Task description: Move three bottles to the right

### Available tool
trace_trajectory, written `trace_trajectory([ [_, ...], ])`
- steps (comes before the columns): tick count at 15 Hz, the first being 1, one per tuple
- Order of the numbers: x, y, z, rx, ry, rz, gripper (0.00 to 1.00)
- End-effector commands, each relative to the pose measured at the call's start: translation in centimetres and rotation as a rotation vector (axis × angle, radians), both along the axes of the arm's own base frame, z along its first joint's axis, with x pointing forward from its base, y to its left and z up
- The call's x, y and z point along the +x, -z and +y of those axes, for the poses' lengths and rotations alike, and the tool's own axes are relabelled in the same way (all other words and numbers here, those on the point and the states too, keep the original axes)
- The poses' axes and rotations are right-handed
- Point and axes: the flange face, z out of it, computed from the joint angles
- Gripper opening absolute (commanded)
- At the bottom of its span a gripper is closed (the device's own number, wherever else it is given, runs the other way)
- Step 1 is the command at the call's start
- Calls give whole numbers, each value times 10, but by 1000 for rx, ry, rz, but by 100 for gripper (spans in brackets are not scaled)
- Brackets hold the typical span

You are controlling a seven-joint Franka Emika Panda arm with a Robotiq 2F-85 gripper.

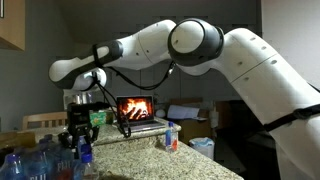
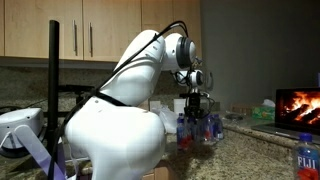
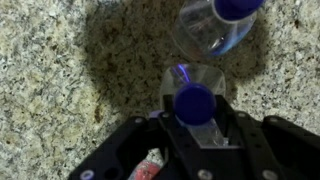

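In the wrist view a small clear bottle (image 3: 194, 103) with a blue cap stands upright between the black fingers of my gripper (image 3: 195, 122), which press against its sides. A second bottle (image 3: 215, 25) of the same kind lies just beyond it at the top edge, its cap partly cut off. In both exterior views the gripper (image 1: 80, 140) (image 2: 192, 118) points straight down into a cluster of several bottles (image 1: 30, 160) (image 2: 203, 128) on the granite counter (image 1: 150, 155). The held bottle is hard to pick out there.
A laptop (image 1: 135, 108) (image 2: 298, 105) showing a fire stands on the counter beyond the bottles. A small carton (image 1: 172, 135) sits near it. A larger labelled bottle (image 2: 305, 160) stands in the foreground. Wooden cabinets (image 2: 90, 40) hang behind.
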Motion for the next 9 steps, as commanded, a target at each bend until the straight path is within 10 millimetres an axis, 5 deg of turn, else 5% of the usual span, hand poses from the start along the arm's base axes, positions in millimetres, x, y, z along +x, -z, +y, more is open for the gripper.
trace_trajectory([
  [1,-2,-7,1,-14,30,12,18],
  [9,-1,-41,-14,-63,27,-54,18],
])
